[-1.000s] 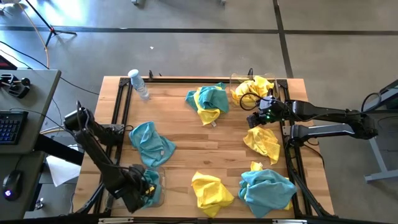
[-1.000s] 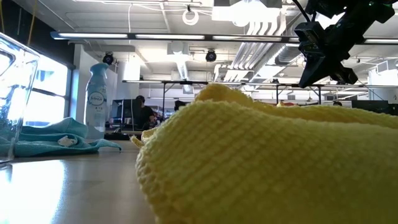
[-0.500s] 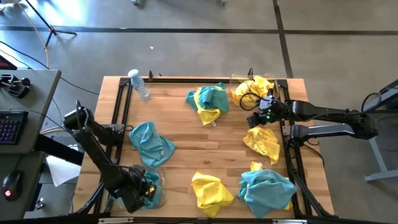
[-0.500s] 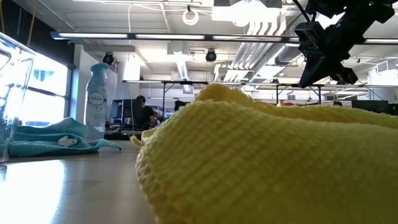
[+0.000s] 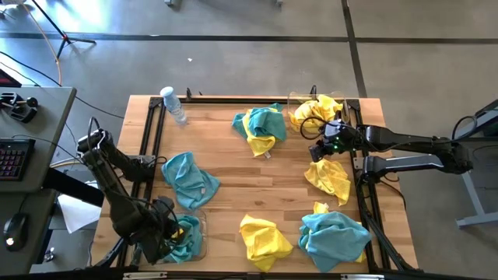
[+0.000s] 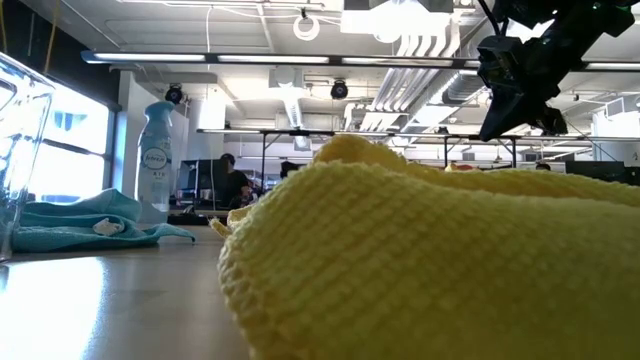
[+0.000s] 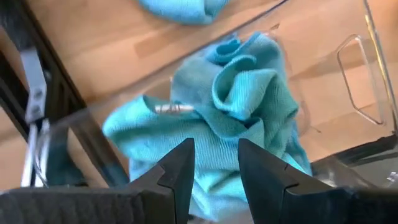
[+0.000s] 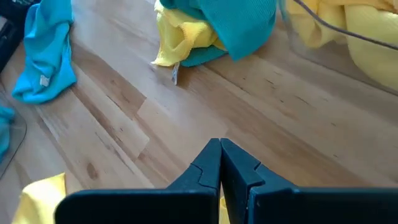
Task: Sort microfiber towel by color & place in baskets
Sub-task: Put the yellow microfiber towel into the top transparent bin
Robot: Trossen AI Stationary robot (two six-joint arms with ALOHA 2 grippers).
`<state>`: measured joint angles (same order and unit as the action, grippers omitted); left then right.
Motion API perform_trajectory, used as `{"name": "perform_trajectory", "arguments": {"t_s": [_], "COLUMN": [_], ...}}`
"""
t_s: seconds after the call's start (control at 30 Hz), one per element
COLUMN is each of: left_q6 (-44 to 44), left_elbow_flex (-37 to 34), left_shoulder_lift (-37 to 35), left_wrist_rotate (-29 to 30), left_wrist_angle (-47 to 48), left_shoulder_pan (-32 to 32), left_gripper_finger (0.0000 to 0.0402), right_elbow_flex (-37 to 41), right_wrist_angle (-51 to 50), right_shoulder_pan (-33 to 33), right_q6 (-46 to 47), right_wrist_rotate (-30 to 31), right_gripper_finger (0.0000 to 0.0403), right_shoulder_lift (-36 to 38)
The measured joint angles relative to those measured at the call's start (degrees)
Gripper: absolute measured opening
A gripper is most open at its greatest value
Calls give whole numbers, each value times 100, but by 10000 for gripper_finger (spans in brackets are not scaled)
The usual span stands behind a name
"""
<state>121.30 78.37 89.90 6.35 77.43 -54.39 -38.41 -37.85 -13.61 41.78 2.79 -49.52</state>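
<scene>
My left gripper (image 5: 165,233) hangs open, pointing down, above a see-through basket (image 5: 201,222) at the table's near left corner. A crumpled teal towel (image 7: 242,106) lies inside that basket, below my fingers and clear of them. My right gripper (image 5: 319,148) is shut and empty, held above the table near the right edge. A second basket (image 5: 299,105) at the far right holds yellow towels (image 5: 319,109). On the wood lie a teal towel (image 5: 189,179), a teal-and-yellow pile (image 5: 261,128), two yellow towels (image 5: 328,179) (image 5: 263,237) and a teal heap (image 5: 334,237).
A small spray bottle (image 5: 173,103) stands at the far left of the table. Black rails (image 5: 152,132) run along both side edges. In the low view a yellow towel (image 6: 420,260) fills the foreground, and the spray bottle (image 6: 155,160) stands on the table.
My left gripper has risen straight up from the near-left basket, rolling a little at the wrist, with its fingers the same distance apart. The teal towel stays in the basket. My right gripper has kept its place and rolled slightly.
</scene>
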Motion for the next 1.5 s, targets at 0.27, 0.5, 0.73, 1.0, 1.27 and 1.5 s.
{"name": "perform_trajectory", "arguments": {"t_s": [0.27, 0.5, 0.73, 1.0, 1.27, 1.5], "left_q6": [-1341, -2902, -4197, -5222, -5657, -5713], "left_elbow_flex": [-1, -2, 0, -181, -1044, -1200], "left_shoulder_lift": [-25, -340, -744, -795, -780, -783], "left_wrist_rotate": [1279, 1690, 1984, 1931, 1243, 1062], "left_wrist_angle": [-34, -31, -64, -576, -1586, -1826], "left_shoulder_pan": [95, 705, 1325, 1662, 1862, 1882], "left_gripper_finger": [110, 110, 110, 110, 110, 110], "right_elbow_flex": [-458, -1791, -3360, -3935, -3381, -2373], "right_wrist_angle": [-76, -755, -2212, -3309, -4014, -4062], "right_shoulder_pan": [1441, 2616, 3181, 3815, 4478, 4626], "right_q6": [491, 728, 1126, 2310, 4168, 5061], "right_wrist_rotate": [835, 1671, 1569, 1048, 1045, 578], "right_gripper_finger": [0, 0, 0, 0, 0, 19], "right_shoulder_lift": [-118, -1171, -2515, -3167, -3173, -3083]}}
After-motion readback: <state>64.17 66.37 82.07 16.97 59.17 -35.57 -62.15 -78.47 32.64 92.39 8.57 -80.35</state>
